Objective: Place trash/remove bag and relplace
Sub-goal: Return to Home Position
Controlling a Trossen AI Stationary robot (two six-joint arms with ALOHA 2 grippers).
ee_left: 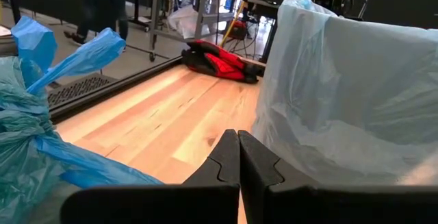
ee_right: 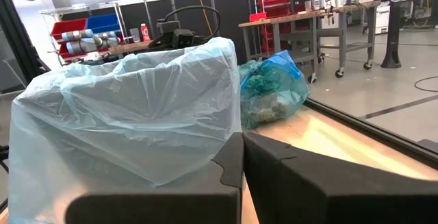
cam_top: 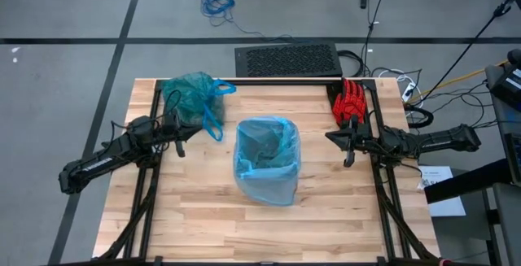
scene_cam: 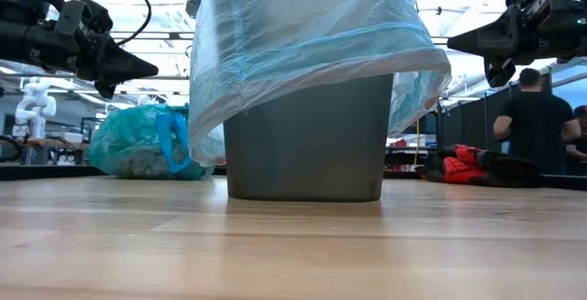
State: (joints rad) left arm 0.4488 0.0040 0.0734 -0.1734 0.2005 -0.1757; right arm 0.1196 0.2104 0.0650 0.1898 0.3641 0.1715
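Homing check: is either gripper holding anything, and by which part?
Nothing is held. The left gripper and the right gripper are both shut with nothing between the fingers, raised above the table on either side of the bin.

wood table (cam_top: 203, 225): bin (scene_cam: 307, 144) with pale blue liner (cam_top: 267, 164) standing at centre, tied teal-green bag (cam_top: 189, 95) back-left corner, red glove (cam_top: 352, 101) back-right edge, all well apart
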